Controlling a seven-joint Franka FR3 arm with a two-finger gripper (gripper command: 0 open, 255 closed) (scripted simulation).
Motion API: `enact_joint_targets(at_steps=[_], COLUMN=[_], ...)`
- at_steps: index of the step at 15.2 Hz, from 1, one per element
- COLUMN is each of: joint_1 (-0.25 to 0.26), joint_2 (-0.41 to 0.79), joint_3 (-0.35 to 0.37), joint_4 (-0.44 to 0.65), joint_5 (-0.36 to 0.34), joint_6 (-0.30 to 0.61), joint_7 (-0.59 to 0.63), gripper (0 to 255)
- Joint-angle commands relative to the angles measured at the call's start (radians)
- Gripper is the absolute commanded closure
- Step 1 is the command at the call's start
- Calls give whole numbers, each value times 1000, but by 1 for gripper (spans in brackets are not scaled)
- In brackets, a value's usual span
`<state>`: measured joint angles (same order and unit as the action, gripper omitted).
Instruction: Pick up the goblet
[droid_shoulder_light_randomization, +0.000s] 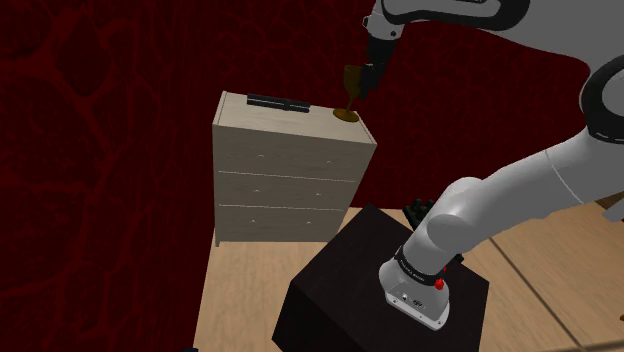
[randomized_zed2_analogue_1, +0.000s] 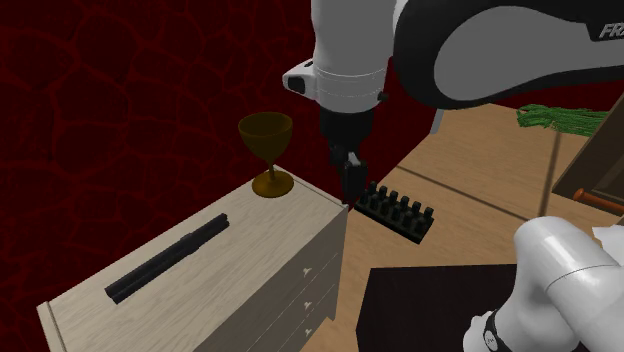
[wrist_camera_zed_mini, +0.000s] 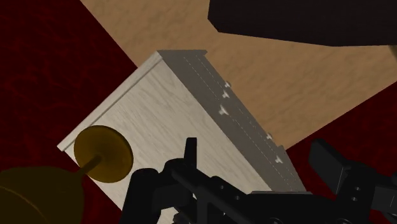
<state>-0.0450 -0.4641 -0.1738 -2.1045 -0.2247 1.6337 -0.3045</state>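
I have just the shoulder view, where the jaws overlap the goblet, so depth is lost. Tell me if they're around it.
Observer: No. The second exterior view shows the jaws hanging beside the goblet, clear of it, by the dresser's edge.
Operator: Report whether they're open.
Observer: Open. In the wrist view they stand apart with nothing between them; the goblet sits off to one side.

Amber goblet (randomized_zed2_analogue_1: 266, 148) stands on dresser (randomized_zed2_analogue_1: 240, 242), claw (randomized_zed2_analogue_1: 351, 195) beside.
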Motion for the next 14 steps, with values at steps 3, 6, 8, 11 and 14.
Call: enact_joint_targets(at_steps=[3,6,8,11,14], joint_1=[-15,-27,-36,-52,-74], joint_2=[120,215,281,384,494], joint_3=[-47,-81,-102,-132,-160], joint_4=[105,197,264,375,503], joint_5=[-17,-19,-14,2,28], joint_6=[40,63,75,85,85], joint_7=[-54,-97,-126,-172,-221], gripper=[0,0,0,0,0])
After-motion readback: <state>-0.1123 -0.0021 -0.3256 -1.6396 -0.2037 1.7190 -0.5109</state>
